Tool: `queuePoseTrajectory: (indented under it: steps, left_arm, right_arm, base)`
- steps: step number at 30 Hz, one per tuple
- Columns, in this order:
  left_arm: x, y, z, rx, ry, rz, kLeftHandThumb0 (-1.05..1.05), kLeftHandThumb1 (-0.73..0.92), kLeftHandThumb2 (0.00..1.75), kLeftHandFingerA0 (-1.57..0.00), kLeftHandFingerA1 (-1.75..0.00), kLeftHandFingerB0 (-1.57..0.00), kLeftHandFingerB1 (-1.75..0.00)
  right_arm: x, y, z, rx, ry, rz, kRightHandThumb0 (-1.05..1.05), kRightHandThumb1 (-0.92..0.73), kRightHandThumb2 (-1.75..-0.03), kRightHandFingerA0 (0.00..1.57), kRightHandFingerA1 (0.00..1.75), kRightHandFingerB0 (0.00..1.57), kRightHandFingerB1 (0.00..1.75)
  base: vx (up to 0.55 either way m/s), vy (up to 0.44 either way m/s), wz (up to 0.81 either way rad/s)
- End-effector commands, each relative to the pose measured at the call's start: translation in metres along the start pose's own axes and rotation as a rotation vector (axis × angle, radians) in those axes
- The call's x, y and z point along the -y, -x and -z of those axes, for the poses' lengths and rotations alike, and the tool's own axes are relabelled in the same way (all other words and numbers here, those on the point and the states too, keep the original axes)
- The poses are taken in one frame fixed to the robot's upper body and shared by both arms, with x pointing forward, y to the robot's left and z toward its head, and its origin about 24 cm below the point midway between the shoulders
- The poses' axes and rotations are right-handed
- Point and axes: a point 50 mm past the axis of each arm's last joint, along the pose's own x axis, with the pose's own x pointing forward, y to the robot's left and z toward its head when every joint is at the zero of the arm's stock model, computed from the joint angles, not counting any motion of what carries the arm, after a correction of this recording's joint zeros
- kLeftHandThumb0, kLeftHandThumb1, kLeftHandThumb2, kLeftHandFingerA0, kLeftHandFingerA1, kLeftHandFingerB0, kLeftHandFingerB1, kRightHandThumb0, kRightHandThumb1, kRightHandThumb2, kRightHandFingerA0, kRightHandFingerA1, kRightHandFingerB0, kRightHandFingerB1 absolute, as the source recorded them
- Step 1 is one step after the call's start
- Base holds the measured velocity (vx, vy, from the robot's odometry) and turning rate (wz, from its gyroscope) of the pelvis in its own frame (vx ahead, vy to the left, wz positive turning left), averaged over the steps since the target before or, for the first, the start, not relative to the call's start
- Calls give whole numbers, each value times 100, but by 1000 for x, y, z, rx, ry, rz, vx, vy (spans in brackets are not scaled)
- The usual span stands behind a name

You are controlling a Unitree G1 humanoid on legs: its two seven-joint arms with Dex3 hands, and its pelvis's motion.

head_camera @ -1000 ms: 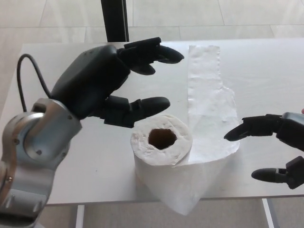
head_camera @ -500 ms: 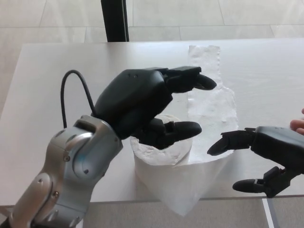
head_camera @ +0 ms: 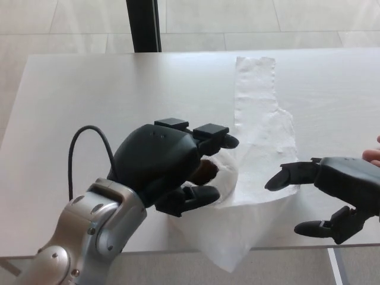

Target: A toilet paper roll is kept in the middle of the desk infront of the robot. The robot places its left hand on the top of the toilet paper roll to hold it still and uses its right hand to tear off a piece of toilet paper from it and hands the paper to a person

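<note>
— Head view first: where is the toilet paper roll?

— Near the desk's near edge, upright, core facing up, under my left hand, whose fingers curl over its top.

— And the loose sheet?

— It runs from the roll's right side toward the far edge, long axis near-to-far. My right hand sits just right of it, fingers apart, empty, pointing left at it. It is the nearer hand for the tear.

The black three-fingered left hand covered most of the white toilet paper roll, leaving only a sliver at centre frame. The black right hand was cut off by the right edge, as was a person's fingertip. The dark post ran off the top.
</note>
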Motion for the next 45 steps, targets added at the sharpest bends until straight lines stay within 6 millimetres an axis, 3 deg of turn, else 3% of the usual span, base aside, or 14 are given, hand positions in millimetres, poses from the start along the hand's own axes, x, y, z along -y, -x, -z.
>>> queuePoseTrajectory:
  steps: [1,5,7,10,18,20,21,22,23,38,39,40,41,45]
  left_arm:
    - [18,11,30,-110,-325,-37,-52,74,61,-41,-59,-36,-47]
    - [20,7,36,-137,-332,-52,-49,76,63,-41,-60,-38,-47]
    - [20,6,36,-141,-326,-59,-48,75,62,-41,-60,-39,-48]
    - [25,1,35,-129,-310,-85,-50,78,63,-41,-59,-39,-48]
    - [28,-10,19,-47,-299,-141,-49,79,63,-45,-60,-43,-49]
    - [28,-12,16,-29,-306,-161,-50,78,62,-48,-60,-46,-50]
    - [28,-15,12,-10,-316,-167,-50,62,105,-48,-69,-35,-59]
    - [28,-16,10,-3,-316,-170,-50,62,105,-49,-69,-36,-59]
    - [28,-17,9,0,-311,-173,-50,80,63,-49,-61,-47,-50]
    - [25,-18,8,20,-300,-181,-44,78,63,-48,-64,-45,-52]
    - [25,-17,9,21,-301,-183,-43,77,63,-49,-63,-46,-52]
    - [25,-16,11,25,-308,-194,-41,55,100,-50,-70,-40,-61]
    - [25,-15,12,26,-311,-197,-42,75,64,-51,-63,-48,-53]
    - [26,-12,15,6,-299,-153,-40,77,64,-47,-62,-44,-51]
  right_arm:
    - [10,-5,3,-29,121,103,-57,-48,-84,22,61,35,54]
    - [9,-6,2,-26,127,105,-51,-62,-58,25,61,41,43]
    - [10,-7,1,-24,126,110,-55,-48,-84,23,61,35,53]
    - [10,-7,-1,-21,129,114,-51,-63,-57,25,61,41,43]
    - [8,-12,-5,38,151,151,-55,-48,-82,20,62,27,53]
    - [7,-13,-6,40,159,155,-52,-62,-59,19,64,30,47]
    - [6,-15,-7,27,170,141,-54,-63,-59,15,62,26,45]
    - [4,-16,-7,30,170,143,-53,-61,-59,16,63,26,44]
    - [2,-18,-7,37,166,144,-53,-59,-58,16,65,26,45]
    - [-25,-24,-21,23,225,-55,-33,-34,-91,10,59,6,55]
    - [-26,-23,-23,15,214,-81,-54,-42,-72,8,65,9,52]
    - [-28,-21,-26,13,199,-90,-54,-40,-71,11,67,12,53]
    - [-28,-21,-29,16,186,-91,-53,-39,-72,11,66,13,53]
    - [-30,-16,-34,40,181,-68,-49,-40,-78,31,76,25,58]
  base:
    - [0,0,0]
    - [0,0,0]
    - [0,0,0]
    - [0,0,0]
    - [0,0,0]
    - [0,0,0]
    - [0,0,0]
    - [0,0,0]
    - [0,0,0]
    - [0,0,0]
    - [0,0,0]
    - [0,0,0]
    - [0,0,0]
    - [0,0,0]
